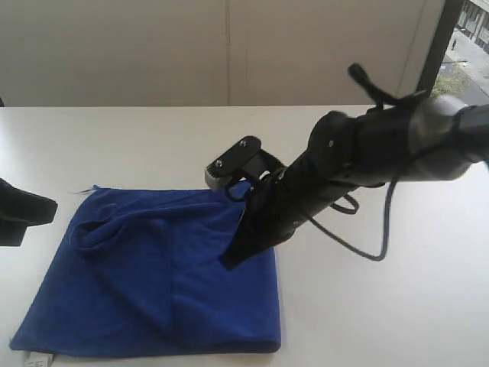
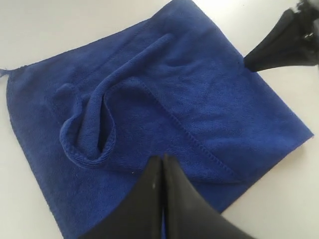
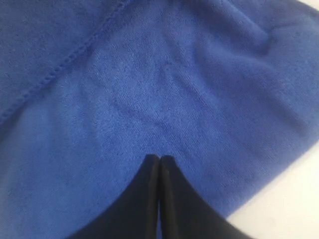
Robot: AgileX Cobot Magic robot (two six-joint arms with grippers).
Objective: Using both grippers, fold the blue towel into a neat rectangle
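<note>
White tabletop (image 1: 382, 306); fuzzy blue towel (image 1: 153, 283) rumpled; left claw (image 2: 163, 158), right claw (image 3: 159, 158) both together

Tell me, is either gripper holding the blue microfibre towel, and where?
Left gripper: shut, empty, clear of the royal-blue microfibre towel. Right gripper: shut, empty, with its tips above the cloth.

A plain white desk (image 1: 397, 306) is shown filling the near part of the room, evenly lit by soft daylight. The far side is closed by a pale cream wall (image 1: 114, 53), divided by a thin vertical seam (image 1: 228, 53). At far right, a dark window frame (image 1: 437, 46) is seen, with a street (image 1: 470, 46) glimpsed outside.
</note>
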